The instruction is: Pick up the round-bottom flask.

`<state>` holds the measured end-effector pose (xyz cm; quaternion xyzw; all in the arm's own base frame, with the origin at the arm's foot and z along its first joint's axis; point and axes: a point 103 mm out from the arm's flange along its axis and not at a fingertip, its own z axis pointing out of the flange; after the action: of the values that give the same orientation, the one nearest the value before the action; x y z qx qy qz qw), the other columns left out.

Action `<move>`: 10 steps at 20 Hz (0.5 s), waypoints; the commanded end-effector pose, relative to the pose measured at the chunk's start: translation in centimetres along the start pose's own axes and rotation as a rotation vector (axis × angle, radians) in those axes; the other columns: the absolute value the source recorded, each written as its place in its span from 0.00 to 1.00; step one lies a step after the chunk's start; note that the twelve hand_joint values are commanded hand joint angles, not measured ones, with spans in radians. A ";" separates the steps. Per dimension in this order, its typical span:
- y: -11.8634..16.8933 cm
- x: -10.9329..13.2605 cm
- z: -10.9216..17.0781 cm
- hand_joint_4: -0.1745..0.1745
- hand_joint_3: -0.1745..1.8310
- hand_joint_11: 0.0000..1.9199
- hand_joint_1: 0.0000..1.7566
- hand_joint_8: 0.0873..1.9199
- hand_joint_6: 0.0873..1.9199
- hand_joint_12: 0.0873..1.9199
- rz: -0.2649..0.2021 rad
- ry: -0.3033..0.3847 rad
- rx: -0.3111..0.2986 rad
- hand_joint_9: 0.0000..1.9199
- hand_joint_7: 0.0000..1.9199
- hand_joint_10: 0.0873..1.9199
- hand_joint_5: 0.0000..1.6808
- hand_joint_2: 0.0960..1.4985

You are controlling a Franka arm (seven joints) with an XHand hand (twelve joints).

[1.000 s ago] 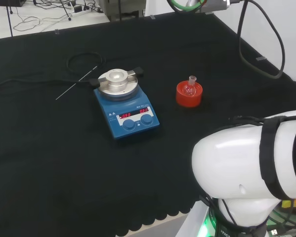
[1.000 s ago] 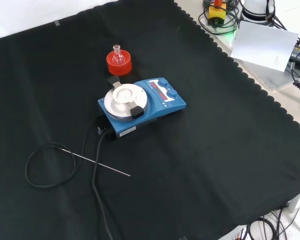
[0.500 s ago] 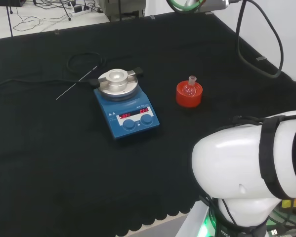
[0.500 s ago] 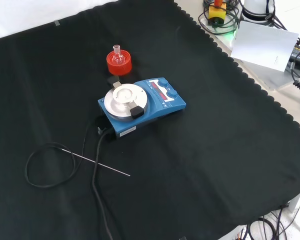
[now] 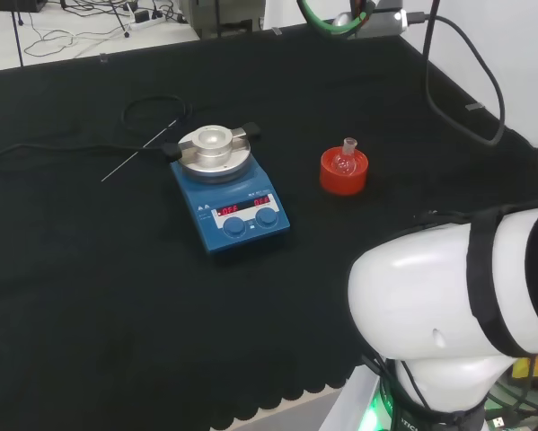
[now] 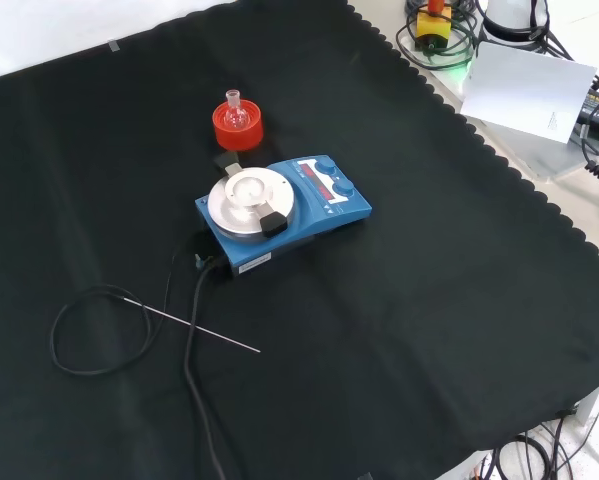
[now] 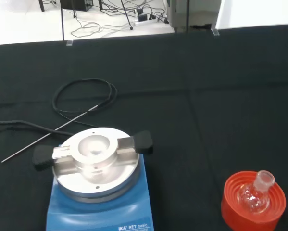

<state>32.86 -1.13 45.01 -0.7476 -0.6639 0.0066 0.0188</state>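
You've got a small clear glass round-bottom flask [image 5: 346,158] sitting neck-up in a ribbed red ring stand [image 5: 343,172], at about 3 o'clock from the blue hotplate [image 5: 230,202] in the head view; can't tell what the hand's doing.

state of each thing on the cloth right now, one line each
round-bottom flask: upright in its stand, neck up, not held
red ribbed stand: on the cloth, flask seated in it
blue hotplate stirrer: flat on the cloth, red display lit, metal block on its plate
thin metal probe: lying flat, cable looped behind it
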 end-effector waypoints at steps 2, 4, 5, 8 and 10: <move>3.8 -6.2 4.8 0.41 0.21 0.00 0.05 0.29 0.13 0.69 0.058 0.080 0.049 0.12 0.06 0.33 0.22 0.87; 5.3 -7.7 6.0 0.41 0.21 0.00 0.06 0.29 0.13 0.69 0.060 0.103 0.043 0.12 0.06 0.33 0.23 0.87; 6.0 -8.3 6.5 0.41 0.21 0.00 0.06 0.29 0.13 0.69 0.058 0.112 0.040 0.12 0.06 0.33 0.23 0.87; 8.1 -10.0 8.2 0.41 0.20 0.00 0.09 0.30 0.14 0.70 0.064 0.142 0.028 0.13 0.06 0.33 0.23 0.86; 9.4 -10.8 9.4 0.40 0.20 0.00 0.12 0.30 0.14 0.71 0.073 0.156 0.026 0.13 0.07 0.33 0.24 0.85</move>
<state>36.82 -7.81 38.98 -0.7621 -0.6434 -0.0085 0.0718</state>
